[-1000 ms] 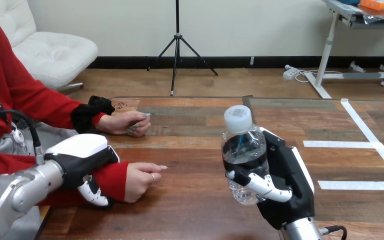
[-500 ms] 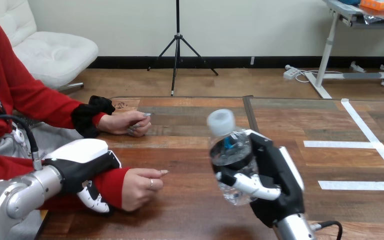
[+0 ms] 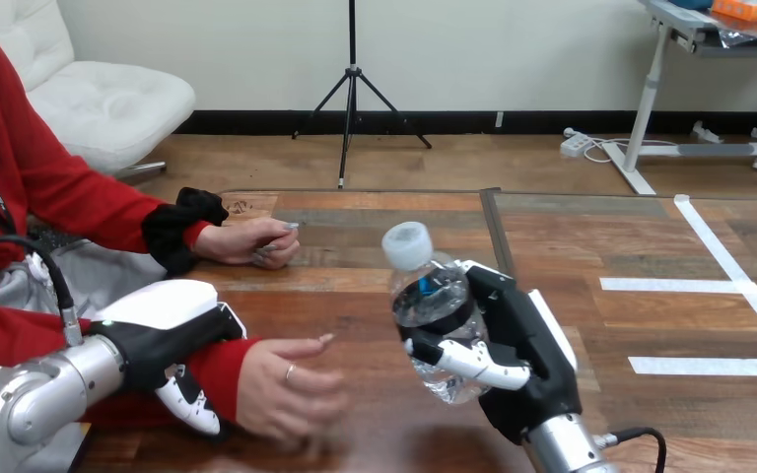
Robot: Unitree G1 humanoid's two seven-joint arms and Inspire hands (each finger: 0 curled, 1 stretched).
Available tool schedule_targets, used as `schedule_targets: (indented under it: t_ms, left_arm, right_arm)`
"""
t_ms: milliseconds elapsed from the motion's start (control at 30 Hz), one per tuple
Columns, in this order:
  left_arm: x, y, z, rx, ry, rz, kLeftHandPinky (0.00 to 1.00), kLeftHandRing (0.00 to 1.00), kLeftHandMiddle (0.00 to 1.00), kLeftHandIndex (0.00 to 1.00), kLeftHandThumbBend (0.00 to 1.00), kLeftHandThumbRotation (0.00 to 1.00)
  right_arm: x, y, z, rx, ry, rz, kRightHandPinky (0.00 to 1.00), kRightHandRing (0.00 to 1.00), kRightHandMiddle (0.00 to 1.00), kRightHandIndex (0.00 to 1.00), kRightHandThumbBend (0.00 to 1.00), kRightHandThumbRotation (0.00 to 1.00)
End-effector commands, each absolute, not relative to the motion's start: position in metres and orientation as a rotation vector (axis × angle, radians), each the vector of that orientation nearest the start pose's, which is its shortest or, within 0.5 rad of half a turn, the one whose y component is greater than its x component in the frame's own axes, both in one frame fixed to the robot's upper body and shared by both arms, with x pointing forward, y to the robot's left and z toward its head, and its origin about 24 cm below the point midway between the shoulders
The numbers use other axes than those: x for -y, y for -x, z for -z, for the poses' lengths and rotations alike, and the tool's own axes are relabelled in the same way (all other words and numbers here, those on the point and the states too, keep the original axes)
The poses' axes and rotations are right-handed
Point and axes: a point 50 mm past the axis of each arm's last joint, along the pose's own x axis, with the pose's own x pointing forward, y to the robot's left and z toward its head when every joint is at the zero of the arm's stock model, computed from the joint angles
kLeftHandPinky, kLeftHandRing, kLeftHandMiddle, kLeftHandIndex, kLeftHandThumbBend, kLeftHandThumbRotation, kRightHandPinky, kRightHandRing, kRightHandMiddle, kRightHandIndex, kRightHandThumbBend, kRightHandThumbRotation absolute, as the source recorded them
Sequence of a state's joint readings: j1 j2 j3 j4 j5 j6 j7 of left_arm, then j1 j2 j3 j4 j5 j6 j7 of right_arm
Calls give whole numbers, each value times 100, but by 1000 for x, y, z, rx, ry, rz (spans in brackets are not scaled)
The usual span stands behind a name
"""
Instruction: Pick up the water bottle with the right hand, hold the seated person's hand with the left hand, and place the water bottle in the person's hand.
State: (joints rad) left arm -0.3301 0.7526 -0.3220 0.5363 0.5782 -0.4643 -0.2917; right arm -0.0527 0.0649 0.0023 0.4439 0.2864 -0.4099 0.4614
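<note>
The right hand is holding the water bottle in the air above the middle of the bench, toward its near edge. Its fingers are clamped round the bottle's lower body, and the bottle is leaning with its cap toward the bench's left edge. The left hand is lying over the person's wrist by the near left corner, with its fingers curling under the sleeve. The person's hand is hanging loosely open, near the bottle but apart from it.

The risks, as I judge them:
- **Slipping:** gripped low and tilted, the bottle may slide or swing if the arm is moving fast.
- **Dropping:** letting go before the person is gripping it would drop it onto the bench.
- **Missing the palm:** a pull on the wrist could turn the palm away.
</note>
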Motion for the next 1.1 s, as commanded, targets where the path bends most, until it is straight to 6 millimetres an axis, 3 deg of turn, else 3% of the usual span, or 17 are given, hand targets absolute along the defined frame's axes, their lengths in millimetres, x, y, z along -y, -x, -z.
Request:
schedule_targets:
  t_ms: [0,600,1067]
  left_arm:
    - [-226,-300,-82,115,-1339,640,23,30,37,39,92,0]
    - [-219,-298,-98,152,-1310,613,24,30,37,39,91,0]
    - [-213,-298,-122,227,-1290,577,25,31,38,40,90,0]
  right_arm:
    - [98,-269,-24,199,-315,-401,15,19,29,40,89,0]
    - [90,-273,-14,148,-236,-429,16,19,29,39,88,1]
    - [80,-275,-2,92,-170,-457,15,19,29,39,90,1]
